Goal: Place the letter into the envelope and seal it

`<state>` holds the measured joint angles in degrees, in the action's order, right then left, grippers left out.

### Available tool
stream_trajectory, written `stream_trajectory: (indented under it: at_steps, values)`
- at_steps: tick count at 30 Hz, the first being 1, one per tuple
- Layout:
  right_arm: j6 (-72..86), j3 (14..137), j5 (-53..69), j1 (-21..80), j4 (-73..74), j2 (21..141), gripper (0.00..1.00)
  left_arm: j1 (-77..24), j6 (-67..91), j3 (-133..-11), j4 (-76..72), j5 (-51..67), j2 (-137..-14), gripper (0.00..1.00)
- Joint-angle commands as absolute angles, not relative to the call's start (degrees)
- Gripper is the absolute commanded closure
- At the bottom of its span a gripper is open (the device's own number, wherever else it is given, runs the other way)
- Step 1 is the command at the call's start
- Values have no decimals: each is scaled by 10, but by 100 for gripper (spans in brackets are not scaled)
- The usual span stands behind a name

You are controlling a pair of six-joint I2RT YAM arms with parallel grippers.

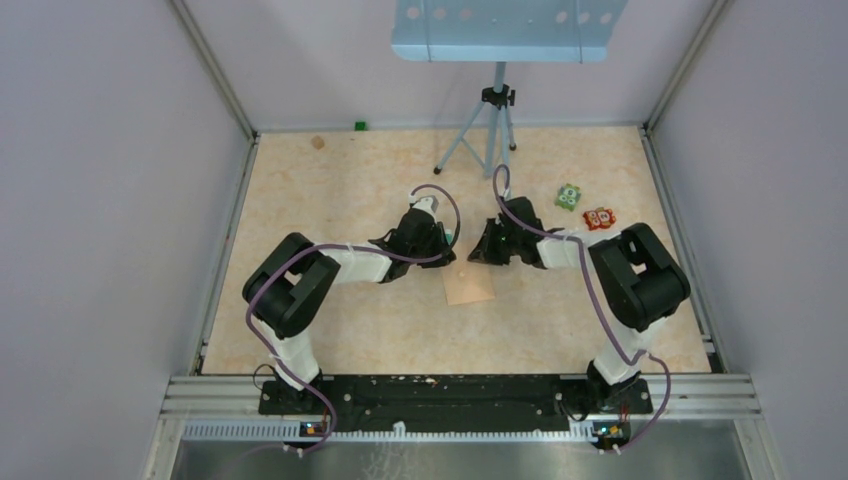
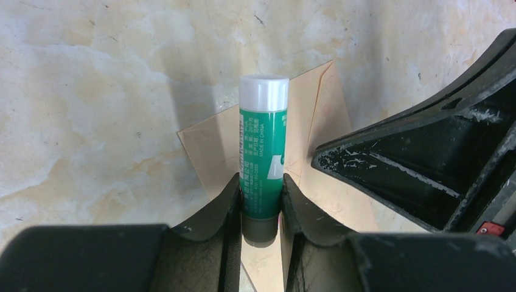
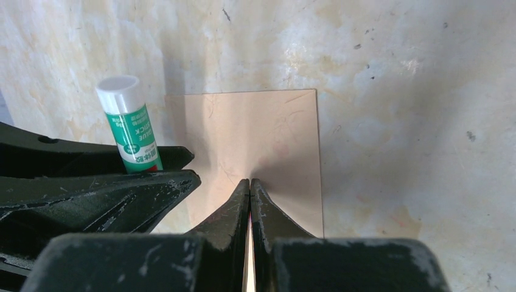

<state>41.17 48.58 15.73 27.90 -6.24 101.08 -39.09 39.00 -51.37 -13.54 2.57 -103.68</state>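
Note:
The pinkish-tan envelope (image 1: 468,289) lies flat on the table between the two arms. It also shows as a tan sheet in the wrist views, envelope (image 2: 210,152) and envelope (image 3: 268,128). My left gripper (image 2: 260,181) is shut on a green glue stick (image 2: 263,146) with a white cap, held just above the envelope's edge. The glue stick (image 3: 129,125) stands at the left in the right wrist view. My right gripper (image 3: 250,180) is shut with nothing between its fingers, its tips low over the envelope. The letter is hidden.
A tripod (image 1: 490,130) stands at the back of the table. Two small toys, green (image 1: 569,197) and red (image 1: 599,218), lie at the right near the right arm. The right arm's fingers (image 2: 395,164) are close beside the glue stick.

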Motion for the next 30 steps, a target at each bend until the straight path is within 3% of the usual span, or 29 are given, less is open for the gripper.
stream_trajectory:
  at_steps: [1, 30]
  values:
    - [415, 508, 163, 263, -90, 1030, 100, -388, 380, -522, -116, 26, -1055, 100]
    - [411, 478, 182, 283, -107, 1010, 100, -387, 435, -524, -82, -26, -1058, 100]
